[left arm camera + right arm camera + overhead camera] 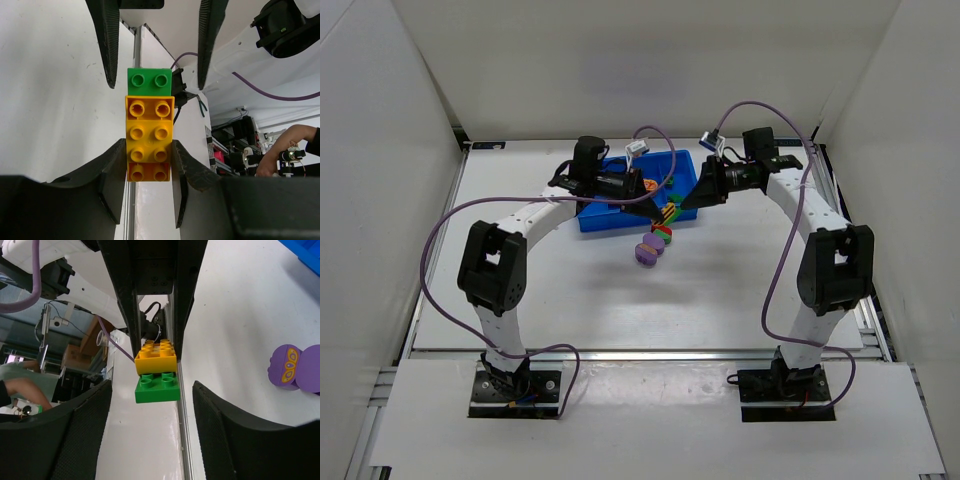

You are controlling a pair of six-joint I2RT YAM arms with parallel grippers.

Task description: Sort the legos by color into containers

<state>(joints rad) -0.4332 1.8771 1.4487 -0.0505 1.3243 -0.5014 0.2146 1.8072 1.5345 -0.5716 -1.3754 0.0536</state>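
Left gripper (148, 152): clenched on the one yellow brick (149, 135), eight studs, held just beside the blue tray (592, 218).
Green brick (149, 81): one, two studs shown, stuck at the yellow brick's far end.
Right gripper (152, 387): spread, one finger either side of the green brick, clear of it.
Purple ovals (285, 367): two, touching, laid on the table.

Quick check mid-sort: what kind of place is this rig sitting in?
Likely a robotics lab test cell: white panels wall in the table, and the left wrist view shows cluttered equipment racks and a person's arm beyond.
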